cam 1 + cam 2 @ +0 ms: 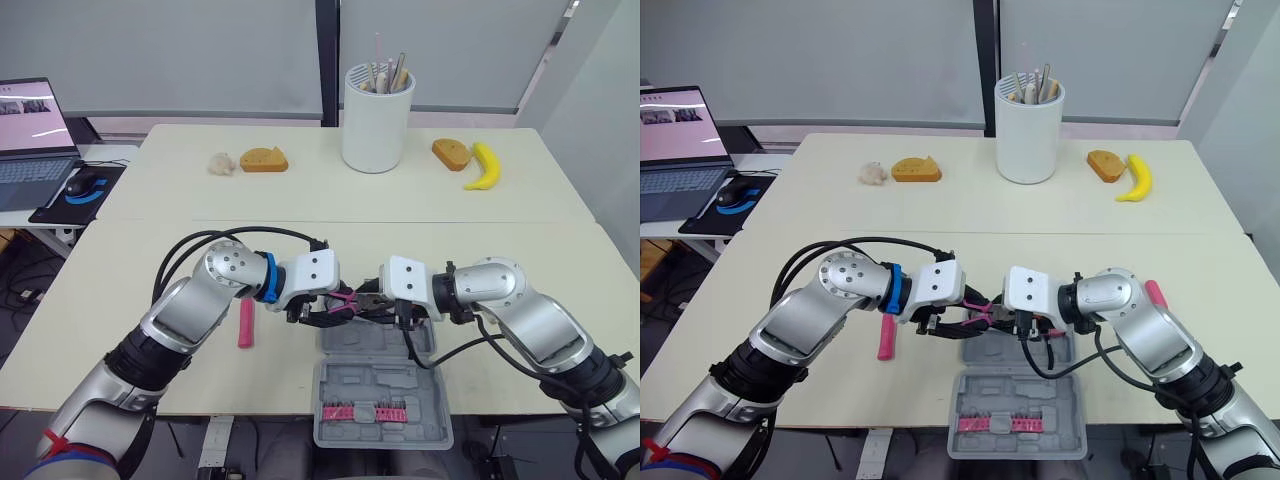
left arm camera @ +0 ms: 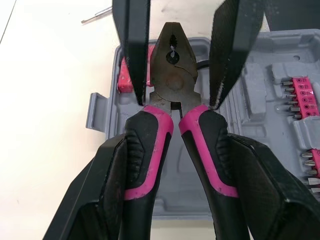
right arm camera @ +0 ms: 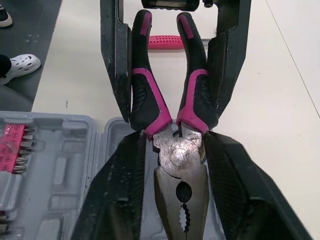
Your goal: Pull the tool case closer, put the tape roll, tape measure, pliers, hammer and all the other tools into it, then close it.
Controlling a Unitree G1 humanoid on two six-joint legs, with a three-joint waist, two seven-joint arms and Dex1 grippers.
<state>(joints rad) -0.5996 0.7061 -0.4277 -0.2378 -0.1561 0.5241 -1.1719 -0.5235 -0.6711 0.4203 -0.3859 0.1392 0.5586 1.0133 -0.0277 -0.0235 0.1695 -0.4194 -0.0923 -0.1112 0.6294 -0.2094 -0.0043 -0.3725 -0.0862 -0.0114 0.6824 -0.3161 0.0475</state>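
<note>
Both hands meet right over the open tool case (image 1: 380, 392), and the pliers (image 2: 172, 85) hang between them, up off the surface (image 1: 130, 290). The left hand (image 2: 176, 142) is clamped on the pliers' black-and-pink handles, one finger pressed against the outside of each grip. The right hand (image 3: 175, 137) comes in from the opposite side, nose to nose with the left. Its fingers (image 2: 135, 50) are partly open on either side of the metal head, with little gap visible on both sides. Their tips reach the point where the pink grips begin, but I cannot tell whether they touch there.

The pliers are level, with the head pointing to the robot's right and the handles drawn close together. Directly beneath them is the far half of the grey case. The near half lies flat and open toward the robot, reaching past the front edge of the surface. It carries a pink rack of bits (image 1: 363, 411).

Just left of the case, a pink handle (image 1: 245, 323) lies alone on the surface, apart from both hands. Well beyond, at the far side, stand a white cup of utensils (image 1: 377, 118), a banana (image 1: 485, 167) and a piece of bread (image 1: 263, 160).
</note>
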